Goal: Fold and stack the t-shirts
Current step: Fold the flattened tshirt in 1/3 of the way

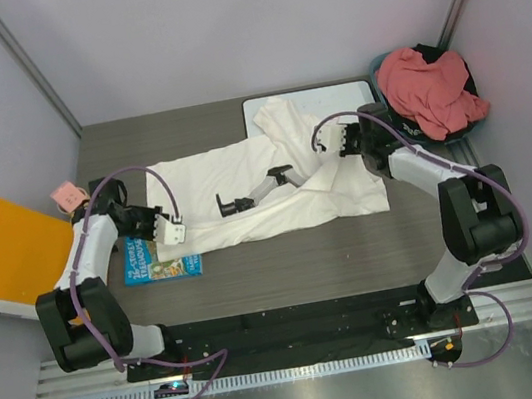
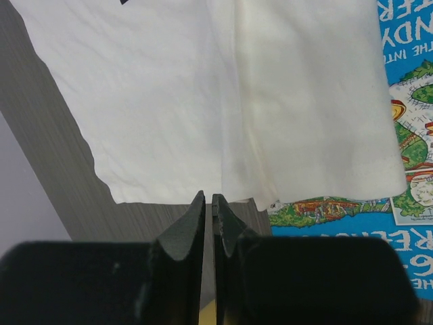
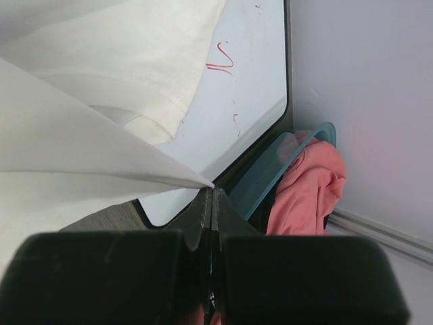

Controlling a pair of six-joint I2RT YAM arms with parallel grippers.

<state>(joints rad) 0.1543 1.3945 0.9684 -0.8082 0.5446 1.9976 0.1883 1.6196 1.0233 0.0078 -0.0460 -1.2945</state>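
**White shirt pinched at the right, its left hem at the other jaws**

Much of the white t-shirt (image 1: 213, 183) is hard to read. Its right end is folded over itself, so sleeves and neck cannot be sorted out from above. A dark shape near its middle is too small to identify. The shirt's upper flap hides the left part of the whiteboard (image 1: 331, 98), and its lower left corner covers an edge of the blue book (image 1: 159, 259).

In the upper right corner a teal basket (image 3: 284, 162) holds the crumpled pink t-shirt (image 1: 426, 93), which spills over the rim. What lies under it is hidden.

The white t-shirt lies across the middle of the table (image 1: 285, 257). Its long axis runs left to right, with the straight hem at the left.

The right gripper (image 3: 212, 193) has its jaws clamped on a lifted point of white cloth, right of centre. The left gripper (image 2: 208, 198) sits at the hem with only a thin slit between its jaws. No cloth is caught there.
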